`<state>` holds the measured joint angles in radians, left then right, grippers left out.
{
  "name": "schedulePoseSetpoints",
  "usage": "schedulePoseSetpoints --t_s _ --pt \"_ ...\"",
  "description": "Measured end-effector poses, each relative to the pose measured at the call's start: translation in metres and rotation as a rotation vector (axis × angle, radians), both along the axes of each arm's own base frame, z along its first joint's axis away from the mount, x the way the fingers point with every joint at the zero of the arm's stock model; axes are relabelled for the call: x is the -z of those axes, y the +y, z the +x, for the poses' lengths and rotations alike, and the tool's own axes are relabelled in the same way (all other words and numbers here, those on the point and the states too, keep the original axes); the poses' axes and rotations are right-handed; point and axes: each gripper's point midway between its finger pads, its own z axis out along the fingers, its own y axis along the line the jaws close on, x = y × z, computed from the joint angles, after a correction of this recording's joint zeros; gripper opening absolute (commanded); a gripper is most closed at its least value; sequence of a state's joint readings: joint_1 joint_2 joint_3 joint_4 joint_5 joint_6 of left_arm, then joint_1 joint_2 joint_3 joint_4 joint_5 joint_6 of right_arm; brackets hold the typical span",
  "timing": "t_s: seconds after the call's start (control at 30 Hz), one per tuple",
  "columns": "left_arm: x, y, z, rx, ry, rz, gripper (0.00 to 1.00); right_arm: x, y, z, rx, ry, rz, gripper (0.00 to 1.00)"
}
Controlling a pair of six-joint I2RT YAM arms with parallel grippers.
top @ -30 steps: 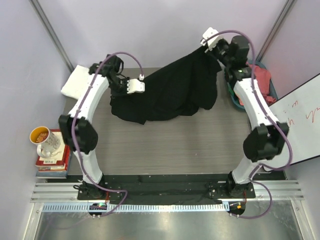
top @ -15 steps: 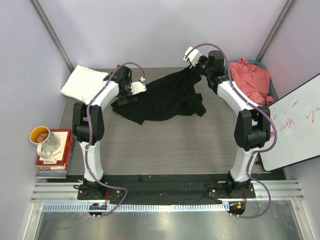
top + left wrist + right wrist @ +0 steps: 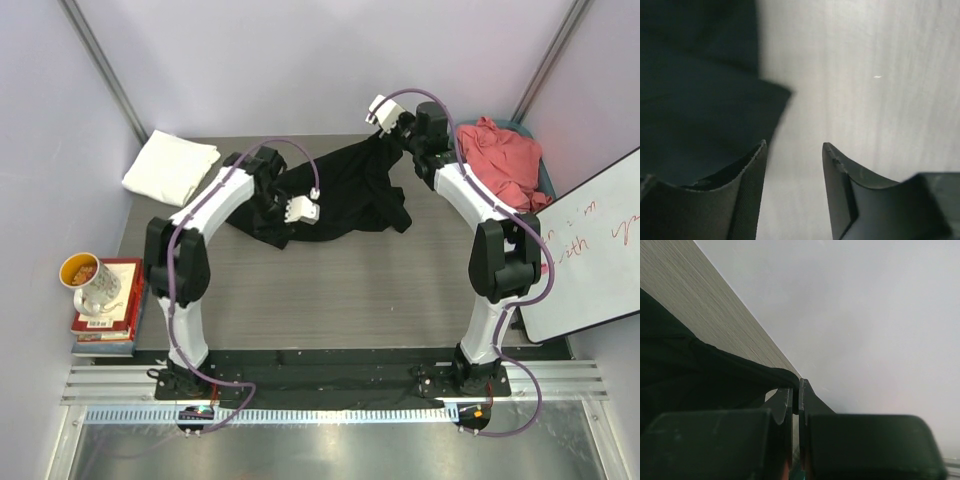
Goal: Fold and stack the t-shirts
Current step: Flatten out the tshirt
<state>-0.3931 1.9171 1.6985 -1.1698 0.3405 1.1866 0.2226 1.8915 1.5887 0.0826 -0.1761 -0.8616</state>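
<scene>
The black t-shirt [image 3: 345, 195] lies crumpled at the back middle of the table, print hidden. My right gripper [image 3: 388, 138] holds its far right edge raised; in the right wrist view the jaws [image 3: 795, 390] are shut with a black fold [image 3: 715, 375] pinched between them. My left gripper [image 3: 278, 224] hovers at the shirt's near left edge. In the left wrist view it [image 3: 794, 150] stands open over bare table, with black cloth [image 3: 700, 125] beside its left finger. A folded white t-shirt [image 3: 170, 167] lies back left. The coral-pink t-shirt [image 3: 500, 158] is heaped at the back right.
The pink shirt sits in a blue bin [image 3: 544, 186] off the table's right edge. A mug [image 3: 88, 280] stands on a stack of books [image 3: 108, 322] left of the table. A whiteboard [image 3: 590, 250] leans at the right. Grey table [image 3: 340, 290] shows in front.
My left gripper let go of the shirt's left edge, opened, and swung right and nearer along the shirt. My right gripper carried its corner left and lower, then held still.
</scene>
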Motion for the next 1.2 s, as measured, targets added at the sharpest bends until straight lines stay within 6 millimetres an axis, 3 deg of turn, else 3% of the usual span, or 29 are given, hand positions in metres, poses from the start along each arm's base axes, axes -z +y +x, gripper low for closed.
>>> schedulePoseSetpoints --t_s 0.07,0.17,0.43,0.87,0.93,0.97,1.07,1.2 --pt "0.027 0.003 -0.010 -0.007 0.108 0.035 0.49 0.000 0.000 0.000 0.000 0.000 -0.001 0.01" --pt "0.048 0.006 -0.019 -0.029 0.194 0.061 0.49 0.000 -0.001 0.000 0.002 -0.002 -0.004 0.01" --pt "0.070 0.003 -0.020 -0.114 0.191 0.057 0.47 0.000 -0.002 0.000 0.008 -0.002 -0.005 0.01" --pt "0.092 -0.011 0.010 -0.237 0.111 0.061 0.47 -0.004 -0.002 0.001 0.009 -0.009 -0.004 0.01" --pt "0.094 -0.012 0.010 -0.246 0.109 0.066 0.39 -0.003 -0.002 0.002 0.009 -0.008 -0.004 0.01" --pt "0.094 -0.013 0.010 -0.250 0.106 0.066 0.23 -0.003 -0.002 0.002 0.010 -0.008 -0.004 0.01" --pt "0.095 -0.014 0.014 -0.264 0.083 0.076 0.00 0.000 -0.002 0.002 0.010 -0.003 -0.004 0.01" --pt "0.096 -0.014 0.018 -0.284 0.058 0.093 0.00 0.001 -0.003 0.003 0.012 0.000 -0.003 0.01"
